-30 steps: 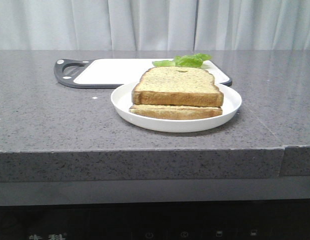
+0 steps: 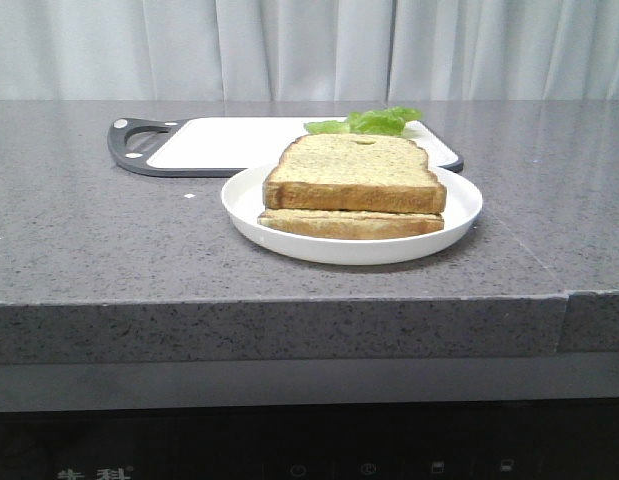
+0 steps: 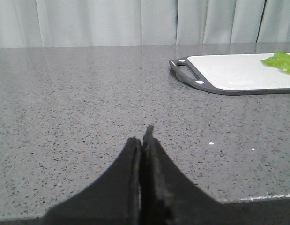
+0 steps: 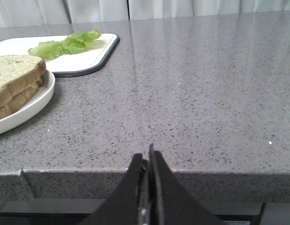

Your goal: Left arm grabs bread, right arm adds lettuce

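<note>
While both arms sit out of my front view, the bread [image 2: 355,170] tops a second slice [image 2: 351,223] on the white plate [image 2: 464,215].
Only my wrist views show the left fingers [image 3: 135,159] and right fingers [image 4: 156,173] pressed together, empty, at the counter [image 2: 89,240] edge; the lettuce [image 2: 374,122] lies on the cutting board [image 2: 229,145] behind.

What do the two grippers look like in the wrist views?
Both are matte black. The left gripper has two broad jaws curving up to narrow tips. The right gripper looks alike, slimmer and more pointed. No cables, markings or arm links show.
</note>
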Controlling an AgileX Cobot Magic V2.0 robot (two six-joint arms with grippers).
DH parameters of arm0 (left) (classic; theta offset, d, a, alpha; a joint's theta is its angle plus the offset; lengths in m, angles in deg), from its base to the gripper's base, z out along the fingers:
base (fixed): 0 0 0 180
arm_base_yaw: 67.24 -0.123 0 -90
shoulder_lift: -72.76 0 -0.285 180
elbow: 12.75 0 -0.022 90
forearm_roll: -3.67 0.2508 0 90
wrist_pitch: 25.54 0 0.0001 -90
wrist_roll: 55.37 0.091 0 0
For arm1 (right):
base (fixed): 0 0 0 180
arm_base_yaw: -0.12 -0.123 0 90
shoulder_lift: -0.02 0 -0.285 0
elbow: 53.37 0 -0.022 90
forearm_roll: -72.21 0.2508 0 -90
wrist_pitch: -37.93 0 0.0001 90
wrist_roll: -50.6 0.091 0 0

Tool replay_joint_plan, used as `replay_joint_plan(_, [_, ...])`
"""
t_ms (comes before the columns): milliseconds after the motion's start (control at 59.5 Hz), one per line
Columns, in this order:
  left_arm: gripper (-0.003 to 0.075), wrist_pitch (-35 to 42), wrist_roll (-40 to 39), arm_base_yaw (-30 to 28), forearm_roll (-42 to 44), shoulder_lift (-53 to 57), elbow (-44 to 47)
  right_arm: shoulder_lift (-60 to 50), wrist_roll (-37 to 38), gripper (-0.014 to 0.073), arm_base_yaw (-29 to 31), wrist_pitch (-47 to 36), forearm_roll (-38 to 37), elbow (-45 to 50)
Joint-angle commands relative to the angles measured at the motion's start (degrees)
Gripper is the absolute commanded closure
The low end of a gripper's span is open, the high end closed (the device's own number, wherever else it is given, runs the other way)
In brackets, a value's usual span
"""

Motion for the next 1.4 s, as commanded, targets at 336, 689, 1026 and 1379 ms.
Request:
replay_joint_plan(336, [0.0741,4.8,-0.6,-0.1,-0.6,1.0,0.4,-1.3,-0.4,0.0655,0.4,-4.4,-0.6,-0.1])
replay_joint_plan(689, [0.0741,4.9,-0.6,-0.1,-0.8,1.0,0.4,-1.3,-0.4,0.0655,0.4,-4.6,-0.4,-0.1])
replay_joint_plan(1026, [0.0741,8.5,-1.2,-0.1,0.2,-0.7,-8.1,-0.9,-0.4,0.0655,0.4,-2.9,1.7,-6.2])
replay_joint_plan(1379, [0.0741,-0.5,-1.2,0.1,0.7,-23.4,-29.3,15.9,-0.6,0.0655,0.4,6.3,1.6,-28.6])
